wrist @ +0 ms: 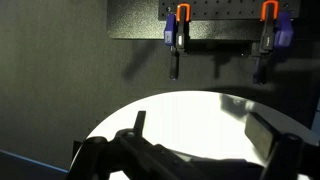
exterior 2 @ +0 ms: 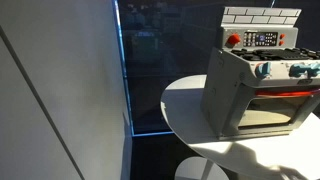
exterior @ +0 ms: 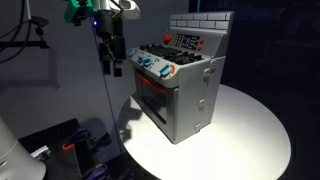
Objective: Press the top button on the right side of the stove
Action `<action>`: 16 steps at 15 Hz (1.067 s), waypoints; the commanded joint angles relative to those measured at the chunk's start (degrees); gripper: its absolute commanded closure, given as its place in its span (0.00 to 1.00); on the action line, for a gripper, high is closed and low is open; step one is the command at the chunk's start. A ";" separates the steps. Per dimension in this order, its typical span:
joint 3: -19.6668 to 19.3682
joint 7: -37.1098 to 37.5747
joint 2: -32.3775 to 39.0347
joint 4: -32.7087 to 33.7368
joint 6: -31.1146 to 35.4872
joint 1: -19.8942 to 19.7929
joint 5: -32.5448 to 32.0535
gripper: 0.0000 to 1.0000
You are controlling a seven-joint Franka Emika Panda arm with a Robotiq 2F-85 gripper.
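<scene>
The grey-silver toy stove (exterior: 185,90) stands on a round white table (exterior: 245,135) in both exterior views (exterior 2: 255,85). It has a brick-pattern back wall, a red-trimmed oven door and coloured knobs. Its black button panel (exterior: 190,42) sits on top in front of the back wall, and it also shows in an exterior view (exterior 2: 262,39). My gripper (exterior: 114,62) hangs in the air to the left of the stove, at about knob height and apart from it. In the wrist view my gripper (wrist: 200,130) is open and empty over the white table (wrist: 190,110). The stove is out of the wrist view.
A black pegboard (wrist: 215,15) with orange-and-purple clamps (wrist: 177,25) hangs beyond the table's far edge. A black mounting arm with cables juts in at the left, and clamps sit on the robot's black bench below the gripper. A pale wall panel (exterior 2: 60,90) fills the left.
</scene>
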 commanded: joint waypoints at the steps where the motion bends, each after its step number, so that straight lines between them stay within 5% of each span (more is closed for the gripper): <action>1: -1.26 0.56 0.07 0.13 -0.22 1.41 -0.55 0.00; 16: -3.30 3.64 2.64 8.91 2.09 0.12 -0.40 0.00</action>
